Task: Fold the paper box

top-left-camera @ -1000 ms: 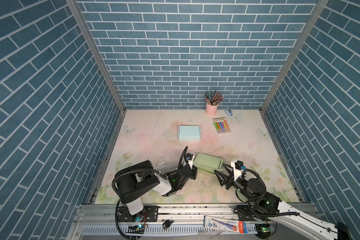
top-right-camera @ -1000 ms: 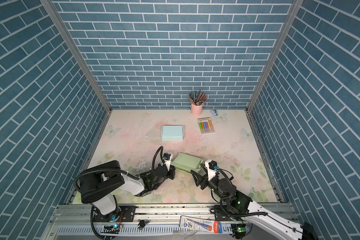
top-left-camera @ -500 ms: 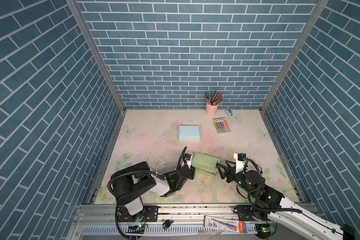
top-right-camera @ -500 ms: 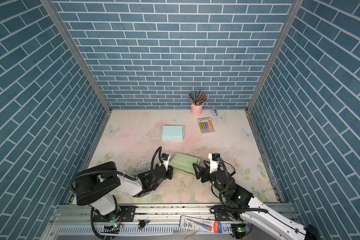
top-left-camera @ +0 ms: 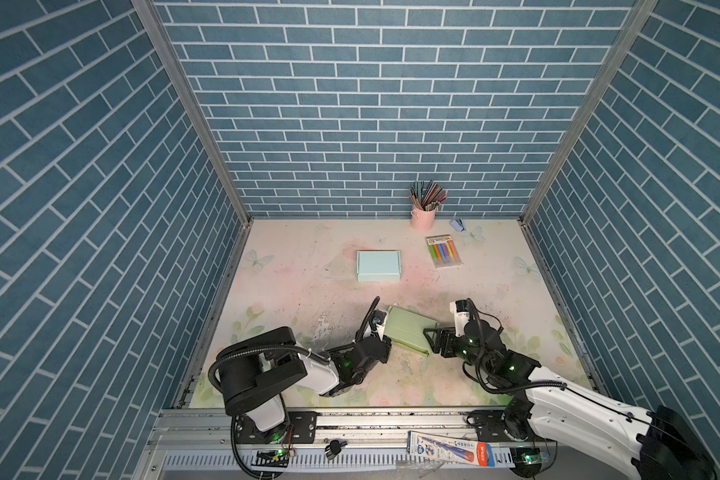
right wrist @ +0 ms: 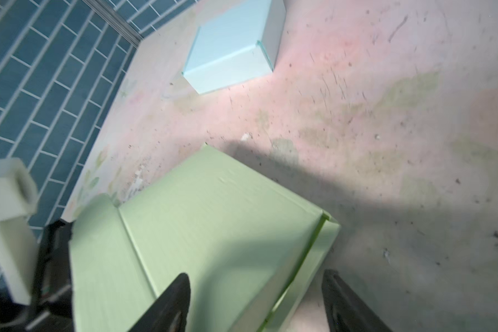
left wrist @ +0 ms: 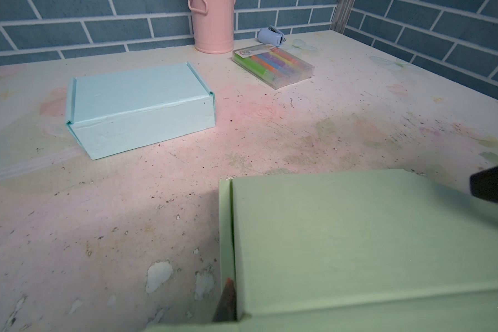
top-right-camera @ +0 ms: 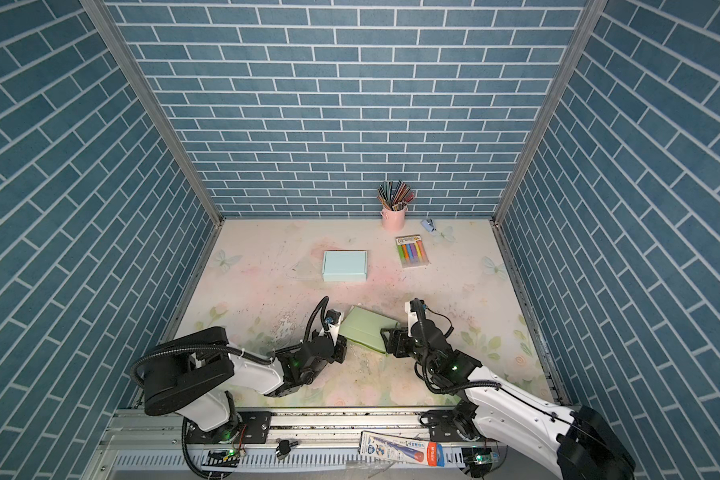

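Observation:
The green paper box (top-left-camera: 408, 332) (top-right-camera: 364, 330) lies near the table's front middle with its lid down. My left gripper (top-left-camera: 384, 333) (top-right-camera: 340, 332) is at the box's left end. In the left wrist view one red-tipped fingertip (left wrist: 227, 297) sits in the slot between the side flap and the lid of the green box (left wrist: 357, 244); the other finger is hidden. My right gripper (top-left-camera: 431, 340) (right wrist: 256, 301) is open at the right end of the green box (right wrist: 213, 230), with one finger over the lid and the other beside the box.
A closed light blue box (top-left-camera: 378, 265) (left wrist: 138, 109) sits behind, mid-table. A pink cup of pencils (top-left-camera: 423, 216), a pack of markers (top-left-camera: 444, 251) and a small blue sharpener (top-left-camera: 459, 224) stand at the back right. Brick walls enclose three sides.
My right gripper has come in from the front right to straddle the green box's right end. The box has shifted slightly toward the front. The left arm has hardly moved.

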